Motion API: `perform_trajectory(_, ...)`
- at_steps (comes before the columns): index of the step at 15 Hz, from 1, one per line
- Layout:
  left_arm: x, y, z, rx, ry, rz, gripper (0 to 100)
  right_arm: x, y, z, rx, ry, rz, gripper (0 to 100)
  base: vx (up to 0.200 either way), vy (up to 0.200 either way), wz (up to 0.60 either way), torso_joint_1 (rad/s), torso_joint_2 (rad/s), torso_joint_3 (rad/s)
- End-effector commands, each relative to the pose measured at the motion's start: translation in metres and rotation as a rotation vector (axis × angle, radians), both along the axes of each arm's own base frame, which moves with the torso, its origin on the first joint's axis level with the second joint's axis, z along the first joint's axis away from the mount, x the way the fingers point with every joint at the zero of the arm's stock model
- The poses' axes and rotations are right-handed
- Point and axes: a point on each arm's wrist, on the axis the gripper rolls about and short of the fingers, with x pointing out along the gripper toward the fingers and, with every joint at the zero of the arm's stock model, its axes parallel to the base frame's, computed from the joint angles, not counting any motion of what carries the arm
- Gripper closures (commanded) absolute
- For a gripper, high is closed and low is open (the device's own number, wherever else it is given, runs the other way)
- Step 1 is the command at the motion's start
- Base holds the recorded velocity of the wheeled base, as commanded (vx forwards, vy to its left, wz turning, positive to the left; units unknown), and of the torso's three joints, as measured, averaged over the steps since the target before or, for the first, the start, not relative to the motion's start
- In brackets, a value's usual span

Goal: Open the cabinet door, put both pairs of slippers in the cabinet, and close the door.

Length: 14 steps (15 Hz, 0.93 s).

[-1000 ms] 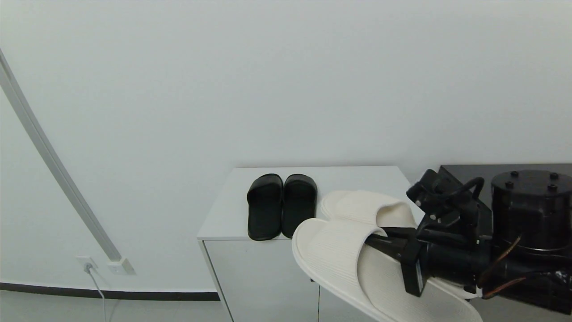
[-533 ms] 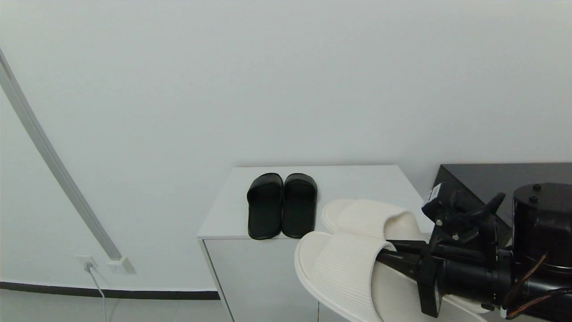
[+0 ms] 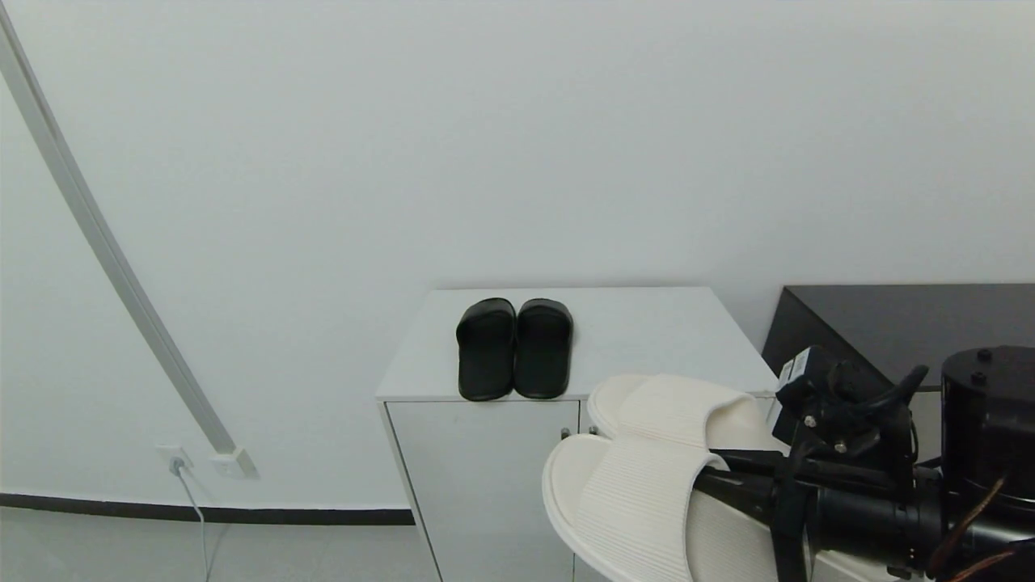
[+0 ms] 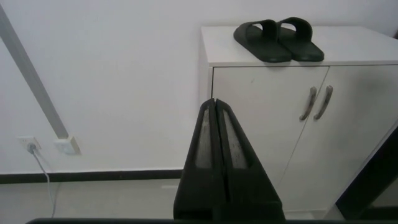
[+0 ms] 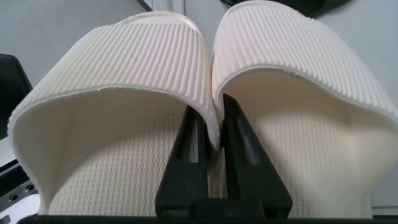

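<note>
A pair of black slippers (image 3: 515,347) lies side by side on top of the white cabinet (image 3: 647,339), whose two doors (image 4: 273,124) are shut, handles (image 4: 316,103) meeting at the middle. My right gripper (image 3: 716,473) holds the pair of white ribbed slippers (image 3: 647,477) in the air in front of the cabinet's right half, fingers (image 5: 186,146) pinching the two inner strap walls together. The black slippers (image 4: 278,38) lie above and beyond my left gripper (image 4: 215,106), which is shut on nothing, off the cabinet's left front corner.
A black table (image 3: 906,319) stands right of the cabinet. A grey conduit (image 3: 105,242) runs down the wall to a socket (image 3: 174,461) with a cable at the left. Bare floor lies left of the cabinet.
The head view has shifted, so the cabinet looks smaller and farther. The right gripper with the white slippers has pulled back from the cabinet top.
</note>
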Motion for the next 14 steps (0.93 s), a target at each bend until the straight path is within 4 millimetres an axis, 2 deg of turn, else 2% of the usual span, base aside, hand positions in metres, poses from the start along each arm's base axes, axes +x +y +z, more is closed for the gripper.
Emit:
perform_trajectory(1,0.000,0.000,0.000,0.001,-0.001,-0.001,100,-0.001,0.000,-0.001,-0.003,0.005,0.008,100,0.000,0.000,0.00,0.000,0.00,0.000)
perform_trajectory(2,0.000,0.000,0.000,-0.001,-0.001,-0.002,0,-0.001,0.000,-0.002,-0.006,0.009,0.008,100,0.000,0.000,0.00,0.000,0.00,0.000)
perform_trajectory(7,0.000,0.001,0.001,0.002,-0.004,0.030,0,-0.006,0.001,-0.007,-0.018,0.017,0.027,100,0.000,0.000,0.00,0.000,0.00,0.000)
perform_trajectory(8,-0.002,0.001,0.010,0.009,-0.040,0.056,0,-0.006,0.002,-0.007,-0.018,0.017,0.030,100,0.000,0.000,0.00,-0.100,0.25,0.139)
perform_trajectory(9,-0.011,0.001,0.045,-0.026,-0.134,0.016,0,-0.006,0.002,-0.007,-0.018,0.017,0.030,100,0.000,0.000,0.00,-0.134,0.33,0.183)
perform_trajectory(10,-0.012,0.000,0.048,-0.039,-0.121,-0.037,0,-0.006,0.002,-0.008,-0.022,0.020,0.031,100,0.000,0.000,0.00,-0.159,0.37,0.203)
perform_trajectory(12,-0.006,-0.002,0.025,-0.033,-0.015,-0.142,0,-0.008,0.002,-0.011,-0.030,0.029,0.037,100,0.000,0.000,0.00,-0.161,0.38,0.212)
perform_trajectory(14,-0.004,-0.003,0.018,-0.035,0.012,-0.180,0,-0.008,0.002,-0.012,-0.033,0.030,0.039,100,0.000,0.000,0.00,-0.173,0.41,0.232)
